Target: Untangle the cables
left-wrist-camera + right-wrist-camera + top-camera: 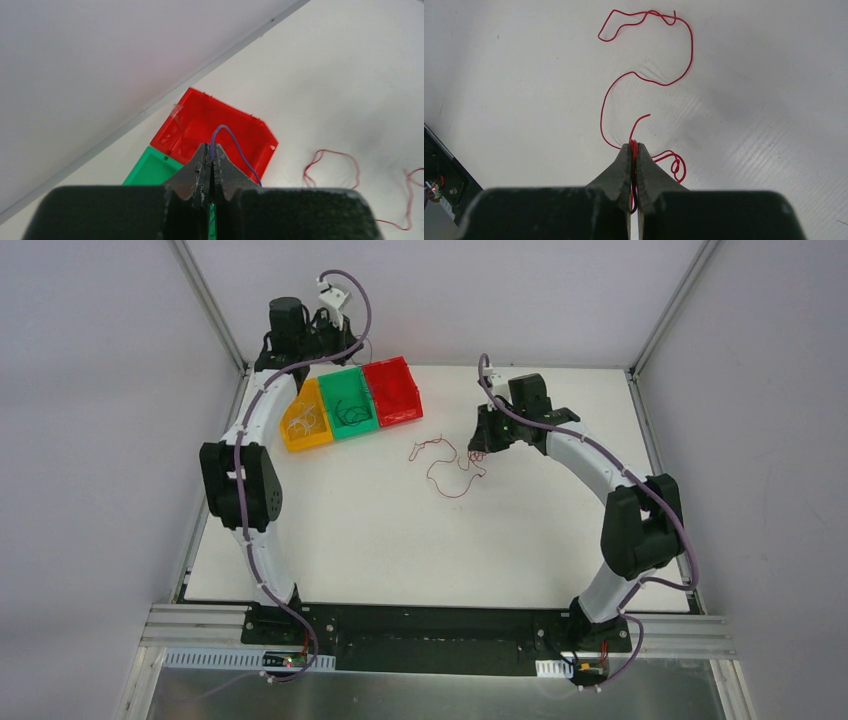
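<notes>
My left gripper (210, 150) is shut on a thin purple cable (239, 148) that arcs out of the jaw tips. It hangs above the seam between the green bin (145, 172) and the red bin (260, 131); in the top view it is at the back (347, 348). My right gripper (634, 147) is shut on a red cable (684, 70), which curls in loose loops on the white table (764, 125). A dark strand also shows between the right jaws. In the top view the right gripper (477, 449) is at the right end of the red cable (440, 468).
Three bins stand in a row at the back left: a yellow one (290, 432) with whitish cables, a green one (357, 427) with dark cables, and a red one (399, 418). Grey walls and metal rails close off the table's back and sides.
</notes>
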